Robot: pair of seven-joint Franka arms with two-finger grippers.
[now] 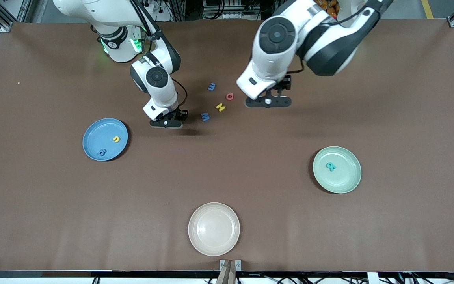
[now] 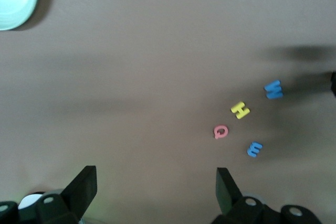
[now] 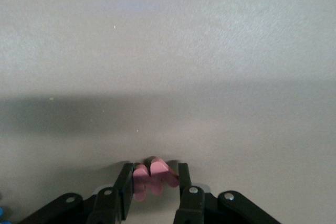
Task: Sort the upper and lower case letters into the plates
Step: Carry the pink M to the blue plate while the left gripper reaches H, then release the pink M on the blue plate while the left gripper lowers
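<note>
My right gripper hangs low over the table between the blue plate and a cluster of loose letters. In the right wrist view my right gripper is shut on a pink letter. My left gripper is open and empty beside the cluster, toward the left arm's end. In the cluster lie a blue letter, a red Q, a yellow H and a blue M. The blue plate holds a yellow letter and a blue one. The mint green plate holds a teal letter.
A cream-white plate with nothing in it sits near the table's front edge. The left wrist view shows my open left gripper, the yellow H, the red Q, two blue letters and the mint green plate's rim.
</note>
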